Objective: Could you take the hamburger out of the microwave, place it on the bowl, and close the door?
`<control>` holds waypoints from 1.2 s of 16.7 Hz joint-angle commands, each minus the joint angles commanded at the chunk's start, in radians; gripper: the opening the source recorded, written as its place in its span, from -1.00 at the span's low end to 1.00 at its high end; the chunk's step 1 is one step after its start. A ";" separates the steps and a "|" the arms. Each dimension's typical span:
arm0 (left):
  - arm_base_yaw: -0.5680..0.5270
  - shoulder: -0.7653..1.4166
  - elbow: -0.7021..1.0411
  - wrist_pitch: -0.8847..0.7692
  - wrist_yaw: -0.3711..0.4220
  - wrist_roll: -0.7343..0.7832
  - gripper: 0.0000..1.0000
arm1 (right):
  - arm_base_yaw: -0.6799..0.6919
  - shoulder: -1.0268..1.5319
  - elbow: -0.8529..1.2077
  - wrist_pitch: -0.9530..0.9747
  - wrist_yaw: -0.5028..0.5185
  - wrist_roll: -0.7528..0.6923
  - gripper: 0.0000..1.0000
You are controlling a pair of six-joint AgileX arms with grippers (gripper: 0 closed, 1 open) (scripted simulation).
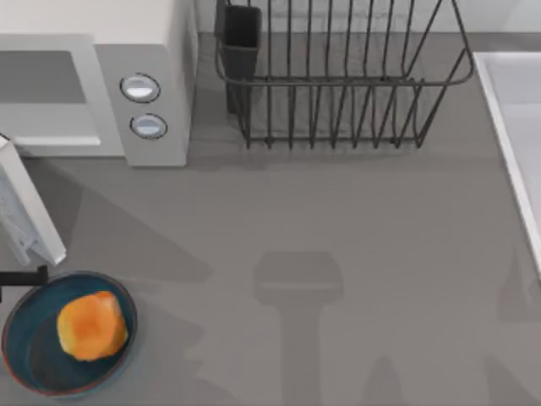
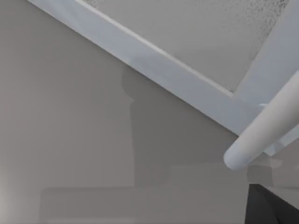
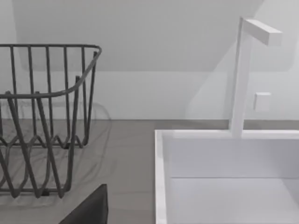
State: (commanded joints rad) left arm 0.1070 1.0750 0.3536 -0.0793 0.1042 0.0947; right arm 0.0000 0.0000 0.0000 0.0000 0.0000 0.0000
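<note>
At the far left of the bench (image 1: pixel 338 237), a dark part of the left end effector (image 1: pixel 25 277) reaches in just below the free edge of the door (image 1: pixel 30 211). I cannot tell whether it is open or closed. The door swings out from the microwave (image 1: pixel 156 51) and stands just beyond the end effector. In the left wrist view the door's frame (image 2: pixel 154 65) and its round white handle (image 2: pixel 266 133) sit very close to the camera. That closeness suggests the arm is placed there to push the panel shut.

Just below and to the right of this end effector lies the bowl (image 1: pixel 34 359), and the hamburger (image 1: pixel 93 324) rests inside it, toward its right side. So the burger is already out and set down, and the grey cavity (image 1: pixel 42 85) looks empty. Closing the door seems to be the only step left. The bowl sits near the door's outer edge, perhaps so the carry from the cavity was short. A push on the door should swing it away from the bowl, not over it.

Farther right, well apart from the left end effector, a wire rack (image 1: pixel 338 85) stands beside the microwave's two knobs (image 1: pixel 139 87). A white sink (image 1: pixel 516 127) fills the right edge.

The right wrist view shows a dark corner of the right end effector (image 3: pixel 88 210), with the rack and sink ahead of it. I cannot tell if it is open or closed. It appears parked, well clear of the door's path.
</note>
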 joint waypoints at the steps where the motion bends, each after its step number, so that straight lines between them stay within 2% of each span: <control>1: -0.021 -0.012 -0.007 0.001 -0.019 -0.021 -1.00 | 0.000 0.000 0.000 0.000 0.000 0.000 1.00; 9: -0.034 0.025 0.023 0.022 -0.028 -0.034 -1.00 | 0.000 0.000 0.000 0.000 0.000 0.000 1.00; 16: -0.060 0.399 0.227 0.162 -0.044 -0.048 -1.00 | 0.000 0.000 0.000 0.000 0.000 0.000 1.00; 20: -0.070 0.493 0.293 0.210 -0.050 -0.054 -1.00 | 0.000 0.000 0.000 0.000 0.000 0.000 1.00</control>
